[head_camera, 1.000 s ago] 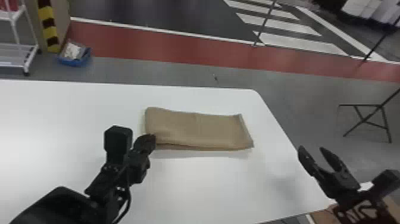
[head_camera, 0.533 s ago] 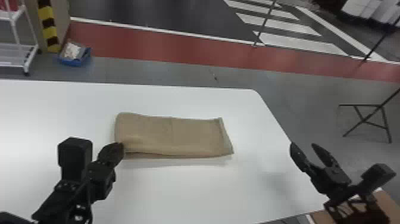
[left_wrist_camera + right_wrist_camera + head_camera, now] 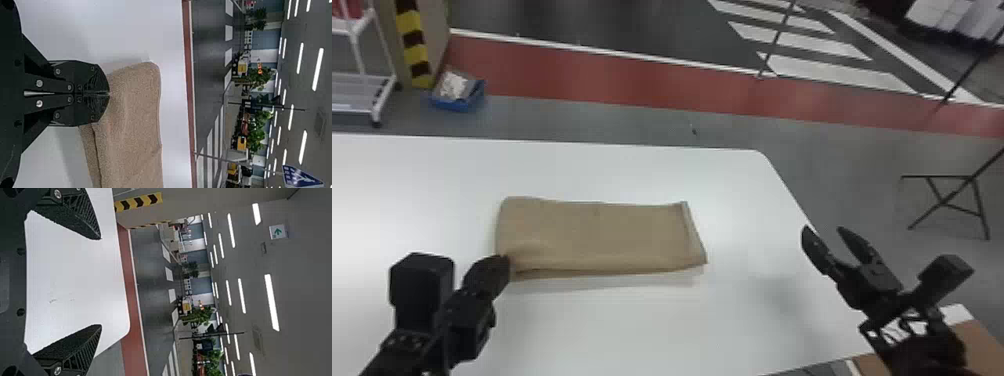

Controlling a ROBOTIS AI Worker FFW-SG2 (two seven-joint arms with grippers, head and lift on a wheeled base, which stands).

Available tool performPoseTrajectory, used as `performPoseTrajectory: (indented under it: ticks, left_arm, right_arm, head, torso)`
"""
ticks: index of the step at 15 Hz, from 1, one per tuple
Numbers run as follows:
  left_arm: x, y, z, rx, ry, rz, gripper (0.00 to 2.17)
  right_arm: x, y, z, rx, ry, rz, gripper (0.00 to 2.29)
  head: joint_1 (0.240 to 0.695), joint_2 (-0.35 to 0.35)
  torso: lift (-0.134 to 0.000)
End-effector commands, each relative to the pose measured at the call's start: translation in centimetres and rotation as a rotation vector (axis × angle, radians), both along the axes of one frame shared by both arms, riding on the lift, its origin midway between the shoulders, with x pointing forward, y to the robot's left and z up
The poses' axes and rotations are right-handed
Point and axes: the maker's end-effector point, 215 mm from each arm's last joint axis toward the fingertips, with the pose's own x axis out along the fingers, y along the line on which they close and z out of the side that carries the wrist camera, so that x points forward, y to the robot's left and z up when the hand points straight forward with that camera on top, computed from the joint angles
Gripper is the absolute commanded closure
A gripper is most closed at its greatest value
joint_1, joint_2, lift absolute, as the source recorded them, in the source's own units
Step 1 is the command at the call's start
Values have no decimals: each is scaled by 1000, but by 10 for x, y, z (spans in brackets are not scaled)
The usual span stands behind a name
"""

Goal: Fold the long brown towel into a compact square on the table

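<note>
we have our left gripper point(image 3: 503, 262) pinched closed on a corner of the folded brown towel point(image 3: 602, 235), which stretches rightward from those fingertips across the white table point(image 3: 612, 170), while our right gripper point(image 3: 823, 230) sits open, well apart from the towel.

At ten o'clock in the head view we see a white wheeled rack point(image 3: 352, 95), with a blue bin point(image 3: 457, 104) on the floor near a yellow-and-black striped pillar point(image 3: 412, 45). A red floor band point(image 3: 652, 80) crosses our twelve; white crosswalk stripes point(image 3: 837, 72) lie toward two, a dark metal stand point(image 3: 934, 176) at three.
</note>
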Motion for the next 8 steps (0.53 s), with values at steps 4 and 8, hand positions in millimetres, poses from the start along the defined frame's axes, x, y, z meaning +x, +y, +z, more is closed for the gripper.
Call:
performPoseTrajectory:
  ticks: [4,8]
  left_arm:
    - [13,41,1,27,-11,64,1379]
    - [0,44,-5,22,6,68,1379]
  right_arm:
    - [5,8,5,-4,0,14,87]
    - [9,7,7,-5,5,9,87]
  head:
    - [695,-350]
    - [695,-350]
  torso:
    - [-124]
    - [-124]
